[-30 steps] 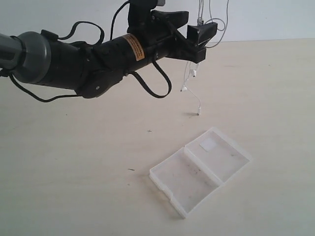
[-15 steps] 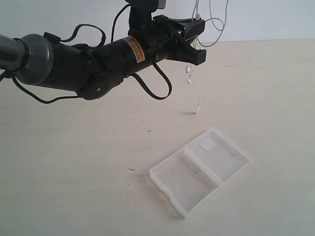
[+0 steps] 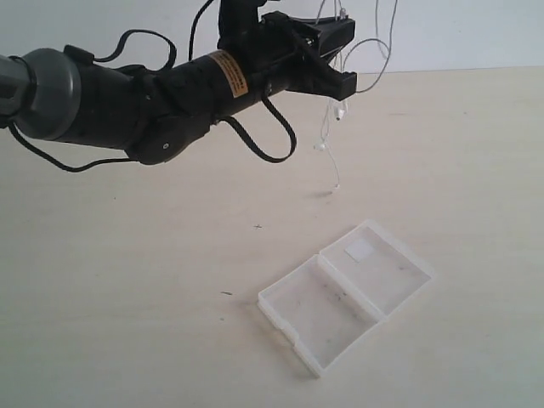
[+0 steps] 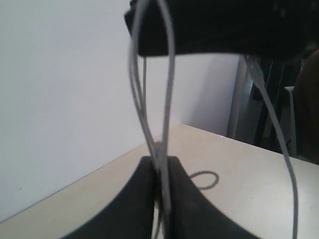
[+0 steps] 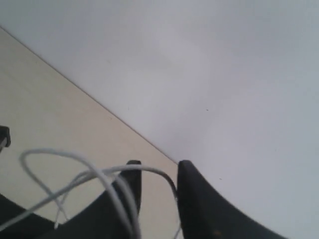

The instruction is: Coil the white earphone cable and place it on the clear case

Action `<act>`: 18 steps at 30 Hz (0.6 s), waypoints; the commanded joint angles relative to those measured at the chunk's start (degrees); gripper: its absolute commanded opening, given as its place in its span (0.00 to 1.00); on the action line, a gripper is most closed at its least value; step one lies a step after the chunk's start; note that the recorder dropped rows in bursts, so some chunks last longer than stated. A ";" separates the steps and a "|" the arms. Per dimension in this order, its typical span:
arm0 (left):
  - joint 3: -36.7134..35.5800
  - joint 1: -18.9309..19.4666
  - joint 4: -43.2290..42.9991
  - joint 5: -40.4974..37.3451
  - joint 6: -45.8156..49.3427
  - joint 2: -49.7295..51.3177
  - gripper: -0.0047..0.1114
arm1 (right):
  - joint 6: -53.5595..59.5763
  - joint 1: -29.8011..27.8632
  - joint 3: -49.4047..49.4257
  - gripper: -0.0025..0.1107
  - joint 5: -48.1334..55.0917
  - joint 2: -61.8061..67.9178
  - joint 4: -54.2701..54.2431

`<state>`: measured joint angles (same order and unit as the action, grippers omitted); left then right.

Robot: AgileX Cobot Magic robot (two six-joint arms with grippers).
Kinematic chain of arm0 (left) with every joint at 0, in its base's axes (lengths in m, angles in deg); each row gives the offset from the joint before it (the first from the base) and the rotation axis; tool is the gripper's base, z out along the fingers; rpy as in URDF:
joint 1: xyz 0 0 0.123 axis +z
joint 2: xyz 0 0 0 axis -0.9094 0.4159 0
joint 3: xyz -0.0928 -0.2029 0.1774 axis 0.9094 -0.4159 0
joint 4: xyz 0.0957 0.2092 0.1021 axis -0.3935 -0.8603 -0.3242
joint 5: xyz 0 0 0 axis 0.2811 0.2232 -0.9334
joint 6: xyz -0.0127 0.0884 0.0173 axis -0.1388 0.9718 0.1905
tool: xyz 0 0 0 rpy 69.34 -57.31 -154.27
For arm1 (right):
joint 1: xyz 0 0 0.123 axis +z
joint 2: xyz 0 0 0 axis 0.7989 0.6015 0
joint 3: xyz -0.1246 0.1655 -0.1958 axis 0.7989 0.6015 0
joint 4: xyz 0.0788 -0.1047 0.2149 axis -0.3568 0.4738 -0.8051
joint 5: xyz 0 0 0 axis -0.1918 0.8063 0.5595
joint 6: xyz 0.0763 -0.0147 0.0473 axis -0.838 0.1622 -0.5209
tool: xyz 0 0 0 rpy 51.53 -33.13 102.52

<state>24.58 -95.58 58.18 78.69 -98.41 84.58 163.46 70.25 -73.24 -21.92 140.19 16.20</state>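
Cable (image 4: 172, 84) hangs down from your left gripper (image 4: 159, 162), pinched tight; your right gripper (image 5: 157, 165) stands slightly parted around a strand; the case (image 3: 344, 297) lies well below.

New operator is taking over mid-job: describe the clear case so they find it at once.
On the pale table, look right of centre in the exterior view, below the dangling white earphone cable. The clear case lies open and flat: two hinged translucent halves, one bearing a small white patch.

Lab-like: bare tabletop (image 3: 127, 297), blank wall (image 3: 476, 34)
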 commanded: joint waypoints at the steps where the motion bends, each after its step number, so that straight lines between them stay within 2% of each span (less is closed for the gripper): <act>1: 0.40 1.13 0.66 -1.75 1.26 -2.04 0.04 | -7.40 0.09 -0.33 0.43 0.57 -0.27 8.97; 10: 0.40 2.73 0.66 -6.20 3.39 -5.11 0.04 | -20.07 0.09 -0.33 0.43 1.59 -1.23 22.77; 16: 0.40 3.92 0.66 -7.19 5.00 -6.76 0.04 | -29.92 0.09 -0.34 0.43 8.36 -1.87 37.61; 18: 0.40 4.34 0.66 -7.19 5.00 -7.53 0.04 | -31.68 0.09 -0.34 0.46 11.66 -1.87 43.45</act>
<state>24.81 -91.84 58.18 71.54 -93.88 78.44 135.39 70.25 -73.24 -14.14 138.78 52.36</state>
